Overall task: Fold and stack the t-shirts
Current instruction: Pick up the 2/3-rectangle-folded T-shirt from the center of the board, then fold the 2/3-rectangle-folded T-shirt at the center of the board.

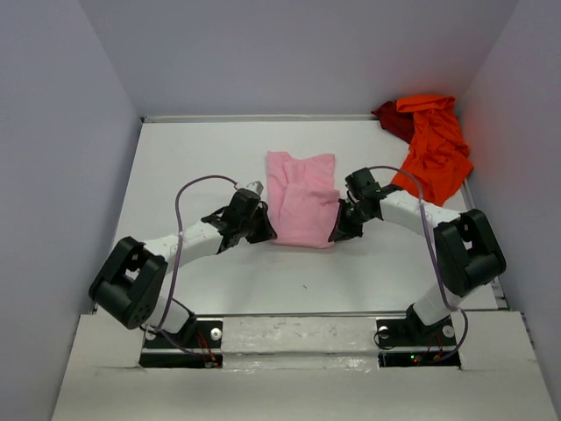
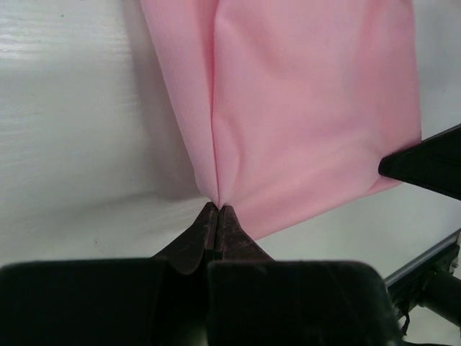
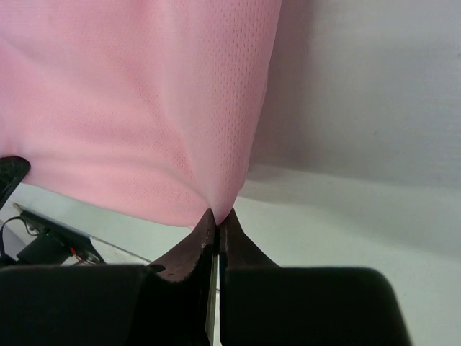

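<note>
A pink t-shirt (image 1: 301, 198) lies partly folded in the middle of the white table. My left gripper (image 1: 263, 230) is shut on its near left corner; in the left wrist view the gripper (image 2: 217, 207) pinches a fold of the pink cloth (image 2: 302, 108). My right gripper (image 1: 338, 230) is shut on the near right corner; in the right wrist view the gripper (image 3: 218, 215) clamps the pink mesh fabric (image 3: 144, 101). Both held corners are raised slightly off the table. An orange t-shirt (image 1: 436, 149) lies crumpled at the far right.
A dark red garment (image 1: 393, 119) lies under the orange one in the far right corner. Grey walls (image 1: 53, 132) enclose the table on left, back and right. The table's near edge (image 1: 298, 314) runs by the arm bases.
</note>
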Controlling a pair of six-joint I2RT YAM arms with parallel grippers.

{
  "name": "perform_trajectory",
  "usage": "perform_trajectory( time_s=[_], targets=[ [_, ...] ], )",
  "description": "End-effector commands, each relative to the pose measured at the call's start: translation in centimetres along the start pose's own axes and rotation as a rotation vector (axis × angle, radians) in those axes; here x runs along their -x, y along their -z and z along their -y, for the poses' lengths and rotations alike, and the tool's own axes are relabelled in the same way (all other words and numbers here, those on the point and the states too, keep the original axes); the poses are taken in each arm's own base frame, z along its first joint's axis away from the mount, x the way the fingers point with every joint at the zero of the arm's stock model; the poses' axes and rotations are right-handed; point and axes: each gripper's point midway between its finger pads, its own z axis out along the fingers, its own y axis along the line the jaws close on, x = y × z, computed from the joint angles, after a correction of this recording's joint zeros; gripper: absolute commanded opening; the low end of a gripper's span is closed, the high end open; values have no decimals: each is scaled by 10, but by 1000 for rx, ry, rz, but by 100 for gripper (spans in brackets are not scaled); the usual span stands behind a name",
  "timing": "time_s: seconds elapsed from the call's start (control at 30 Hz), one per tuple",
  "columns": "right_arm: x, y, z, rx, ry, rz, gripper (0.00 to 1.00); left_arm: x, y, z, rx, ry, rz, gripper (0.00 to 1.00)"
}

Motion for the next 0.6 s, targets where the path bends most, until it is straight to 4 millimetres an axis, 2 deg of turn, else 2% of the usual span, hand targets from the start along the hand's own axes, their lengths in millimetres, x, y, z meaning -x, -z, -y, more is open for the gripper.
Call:
perform_trajectory(
  time_s=[0.0, 0.07, 0.23, 0.37, 0.57],
  targets=[
    [-16, 23, -4, 23, 21, -11, 0, 0, 29, 6, -3, -26, 13, 0],
    [-21, 29, -3, 16, 14, -21, 0, 3, 44, 11, -8, -29, 28, 0],
    [-28, 44, -10, 40, 14, -9, 0, 3, 64, 14, -13, -24, 47, 0],
    [-15, 48, -20, 39, 24, 9, 0, 3, 63, 12, -3, -20, 48, 0],
    [28, 58, -53, 65, 63, 82, 0, 24, 61, 27, -11, -31, 80, 0]
  ],
)
